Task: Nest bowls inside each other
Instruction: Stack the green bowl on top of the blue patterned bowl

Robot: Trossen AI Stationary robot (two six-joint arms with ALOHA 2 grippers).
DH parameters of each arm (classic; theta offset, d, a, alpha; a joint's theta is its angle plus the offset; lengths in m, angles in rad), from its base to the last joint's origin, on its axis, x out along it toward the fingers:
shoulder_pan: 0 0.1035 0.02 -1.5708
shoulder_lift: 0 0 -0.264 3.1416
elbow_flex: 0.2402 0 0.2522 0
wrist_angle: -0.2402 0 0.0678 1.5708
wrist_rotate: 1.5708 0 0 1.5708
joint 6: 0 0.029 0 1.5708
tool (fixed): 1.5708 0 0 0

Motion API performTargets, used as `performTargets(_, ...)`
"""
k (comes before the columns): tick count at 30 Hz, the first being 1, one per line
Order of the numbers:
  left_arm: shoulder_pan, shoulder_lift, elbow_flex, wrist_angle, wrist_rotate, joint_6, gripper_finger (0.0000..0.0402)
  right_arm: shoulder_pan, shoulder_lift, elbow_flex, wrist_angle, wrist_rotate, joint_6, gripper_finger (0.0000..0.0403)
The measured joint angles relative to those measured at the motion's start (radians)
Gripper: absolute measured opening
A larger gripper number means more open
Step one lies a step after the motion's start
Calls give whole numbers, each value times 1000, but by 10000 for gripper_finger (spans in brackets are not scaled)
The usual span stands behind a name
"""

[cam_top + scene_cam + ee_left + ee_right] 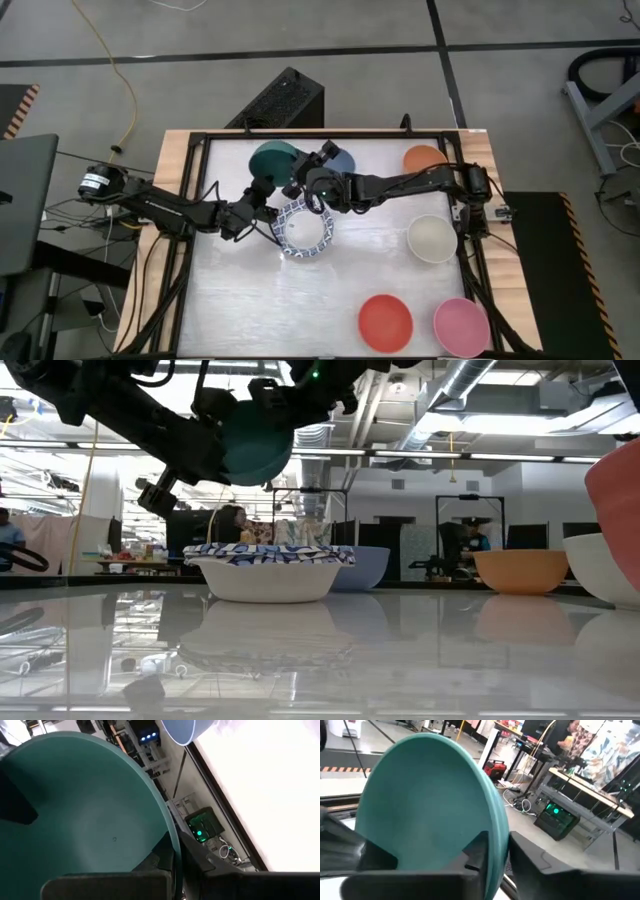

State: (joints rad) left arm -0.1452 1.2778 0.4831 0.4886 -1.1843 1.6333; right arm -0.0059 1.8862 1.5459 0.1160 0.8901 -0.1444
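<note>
The green bowl [271,160] is held up off the table near its far edge, tilted, with both grippers on its rim. The left gripper [262,196] is clamped shut on the rim, one finger inside the bowl and one outside. The right gripper [297,186] straddles the rim on the opposite side, its fingers nearly closed around it; from the right wrist view I judge it is taking hold, though a firm pinch cannot be confirmed. This looks like a handover in the air, so the bowl can be passed to the arm better placed to lower it.

Just beside them, on the table, sits the blue-patterned white bowl [306,229], upright and open, the likely place to nest the green one. A blue bowl [343,162], an orange bowl [424,158], a cream bowl [432,238], a red bowl [385,322] and a pink bowl [461,325] wait apart.
</note>
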Motion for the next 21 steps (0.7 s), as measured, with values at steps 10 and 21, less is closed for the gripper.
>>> performTargets(10,-4,0,0,9,60,-24,17,-4,0,1,-36,10,17,13)
performTargets(21,-74,-9,0,56,80,-75,135,-4,-1,0,-83,-7,40,8)
